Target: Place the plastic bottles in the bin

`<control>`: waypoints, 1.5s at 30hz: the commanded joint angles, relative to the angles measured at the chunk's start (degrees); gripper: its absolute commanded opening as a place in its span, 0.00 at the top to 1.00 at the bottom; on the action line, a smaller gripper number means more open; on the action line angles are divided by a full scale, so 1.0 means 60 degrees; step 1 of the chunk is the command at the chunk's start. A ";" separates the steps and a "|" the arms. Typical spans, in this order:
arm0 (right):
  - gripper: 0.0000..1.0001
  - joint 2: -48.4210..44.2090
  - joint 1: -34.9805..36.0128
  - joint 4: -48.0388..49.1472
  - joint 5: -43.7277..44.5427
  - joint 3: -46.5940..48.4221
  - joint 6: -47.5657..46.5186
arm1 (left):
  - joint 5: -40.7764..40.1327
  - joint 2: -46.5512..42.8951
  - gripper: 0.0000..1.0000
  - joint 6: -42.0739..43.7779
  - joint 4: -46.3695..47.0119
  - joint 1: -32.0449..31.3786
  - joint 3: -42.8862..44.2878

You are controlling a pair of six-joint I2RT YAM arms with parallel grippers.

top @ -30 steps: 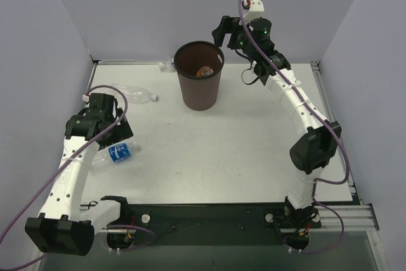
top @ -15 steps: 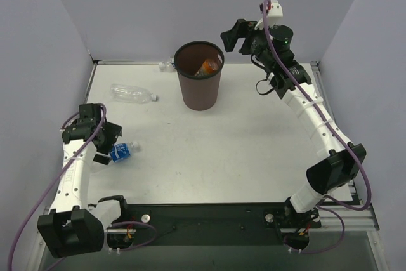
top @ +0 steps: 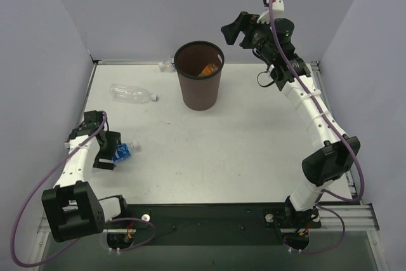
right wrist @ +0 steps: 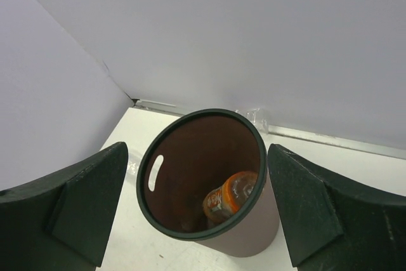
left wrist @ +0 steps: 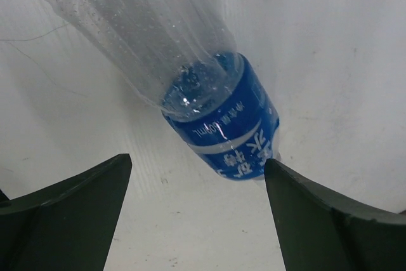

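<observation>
Blue-labelled bottle (top: 122, 152) lying flat, long axis left-right, cap rightward

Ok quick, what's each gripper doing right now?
Left gripper: open, empty, blue-labelled bottle just ahead of it.
Right gripper: open, empty, facing the bin.

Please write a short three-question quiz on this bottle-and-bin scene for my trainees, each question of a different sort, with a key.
1. True or false: the orange bottle lies inside the bin.
2. Which bottle lies just ahead of the open left gripper? A the blue-labelled bottle; B the orange bottle; C a glass jar.
3. How many bottles lie on the table, outside the bin?
Key: 1 true. 2 A. 3 three: the blue-labelled bottle, a clear bottle at far left, another clear bottle behind the bin.
</observation>
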 commanded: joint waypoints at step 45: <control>0.35 0.3254 0.0433 -0.5008 0.1615 0.3069 0.2294 | -0.2684 0.2856 0.55 0.6018 1.0431 -0.5264 0.5605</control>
